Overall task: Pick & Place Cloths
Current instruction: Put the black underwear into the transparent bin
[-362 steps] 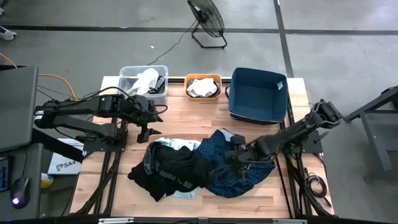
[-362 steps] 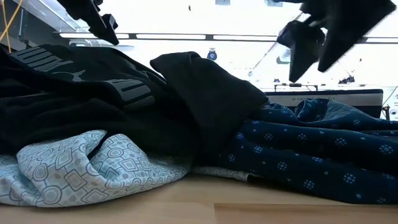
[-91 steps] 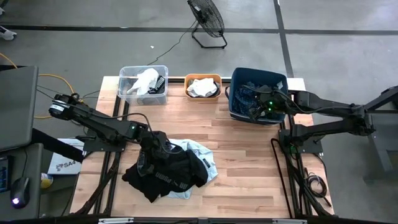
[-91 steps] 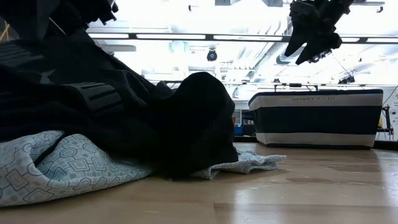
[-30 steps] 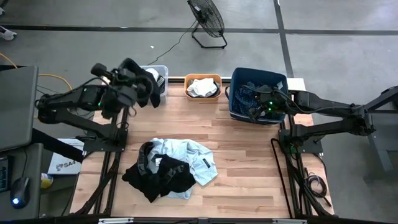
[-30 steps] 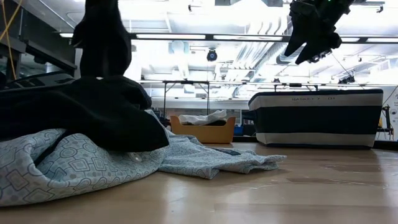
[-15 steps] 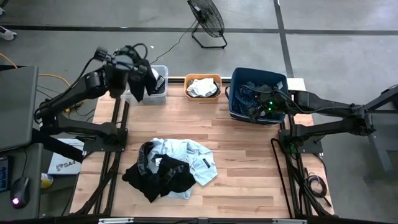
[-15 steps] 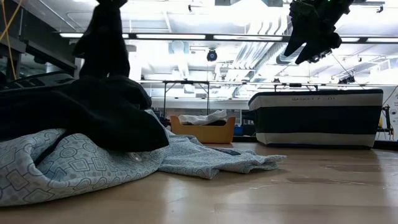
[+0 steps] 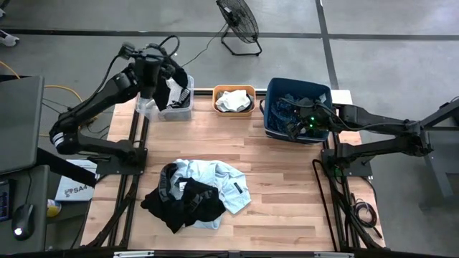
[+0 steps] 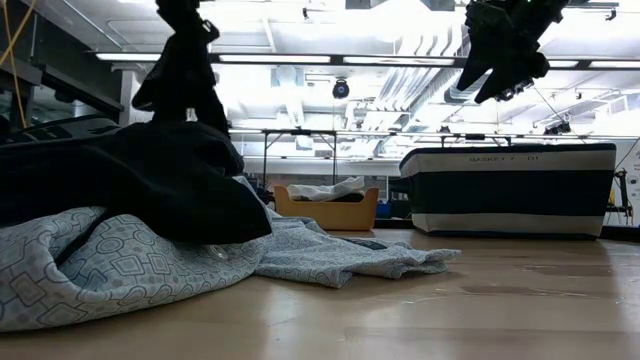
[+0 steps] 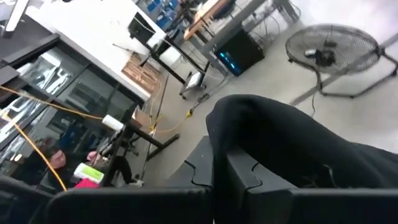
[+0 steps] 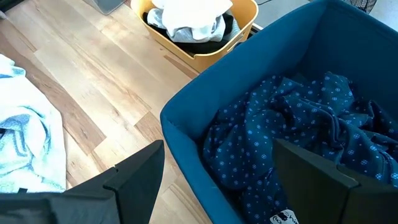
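A wooden bench (image 9: 287,186) seen from above, with two dark robot arms. The left tool (image 9: 159,74) is raised over the clear bin (image 9: 179,109) at the bench's back left corner, its fingers closed on a black garment (image 9: 161,87) that hangs down above the bin. Half a second ago the tool and garment sat slightly nearer the bench's left edge; now they are further over the bin. A second ago the garment was carried lower and further left, outside the bin. In the low view the black garment (image 10: 180,75) dangles high at the left.

The right tool (image 9: 300,123) hovers over the dark blue bin (image 9: 272,115), fingers spread apart and holding nothing, unmoved across the last three seconds. The navy dotted cloth (image 12: 292,137) lies inside that bin. Twelve seconds ago it lay on the bench.

A white cloth (image 9: 233,100) fills the orange bin (image 9: 234,112). A pile remains on the bench's front left: a black cloth with white lettering (image 9: 188,204) over a light blue cloth (image 9: 222,179), unchanged in the last second.
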You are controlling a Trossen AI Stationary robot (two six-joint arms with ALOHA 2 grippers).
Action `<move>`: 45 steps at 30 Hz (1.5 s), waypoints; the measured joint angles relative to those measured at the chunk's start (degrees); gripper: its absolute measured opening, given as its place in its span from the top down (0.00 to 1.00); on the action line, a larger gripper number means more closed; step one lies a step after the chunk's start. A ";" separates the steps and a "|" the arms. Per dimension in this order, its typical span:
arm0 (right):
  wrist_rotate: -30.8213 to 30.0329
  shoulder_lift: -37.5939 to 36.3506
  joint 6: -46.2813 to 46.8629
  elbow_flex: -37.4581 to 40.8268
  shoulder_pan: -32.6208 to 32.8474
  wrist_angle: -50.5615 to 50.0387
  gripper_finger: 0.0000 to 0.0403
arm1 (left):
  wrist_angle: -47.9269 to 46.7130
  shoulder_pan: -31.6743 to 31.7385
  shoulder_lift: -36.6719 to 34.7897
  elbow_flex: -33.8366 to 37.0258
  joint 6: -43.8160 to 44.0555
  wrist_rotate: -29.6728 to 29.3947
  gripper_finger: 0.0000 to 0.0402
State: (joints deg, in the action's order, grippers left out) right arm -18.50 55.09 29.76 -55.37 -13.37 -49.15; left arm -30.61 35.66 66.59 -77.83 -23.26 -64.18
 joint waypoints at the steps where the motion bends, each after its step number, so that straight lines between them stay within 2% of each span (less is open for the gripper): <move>1: 0.00 0.00 0.00 0.00 0.00 0.00 0.28 | -0.49 0.39 0.13 0.47 0.29 0.81 1.00; 7: 0.00 0.00 0.00 0.00 0.00 -0.02 0.28 | -12.43 1.90 0.11 3.33 10.58 8.26 1.00; 12: 0.00 0.00 -0.02 0.00 0.00 -0.02 0.28 | -22.46 1.85 0.11 4.60 20.43 16.87 1.00; 17: 0.00 0.00 0.10 0.00 0.00 0.00 0.28 | -24.76 2.37 1.22 4.58 25.99 21.00 1.00; 20: 0.02 0.00 0.26 0.00 0.00 0.00 0.28 | -25.84 5.02 2.38 4.58 28.16 25.39 1.00; 24: 0.02 0.00 0.28 0.00 0.00 0.00 0.28 | -29.69 10.11 5.59 4.56 29.97 36.08 1.00; 26: 0.02 0.00 0.24 0.00 0.00 0.00 0.28 | -31.49 12.53 7.65 4.56 30.04 39.25 1.00; 31: 0.02 0.00 0.07 0.00 0.00 0.00 0.28 | -30.31 17.10 13.00 4.56 29.72 40.15 1.00; 35: 0.02 0.00 0.04 0.00 0.00 0.00 0.28 | -29.61 19.45 16.93 4.54 28.56 43.78 1.00; 45: 0.02 0.00 0.02 0.00 0.00 0.00 0.28 | -29.38 19.82 25.86 4.49 26.64 48.24 1.00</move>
State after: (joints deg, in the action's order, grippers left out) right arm -18.48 55.09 29.78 -55.37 -13.37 -49.15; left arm -59.99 55.48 92.45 -73.34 3.38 -15.94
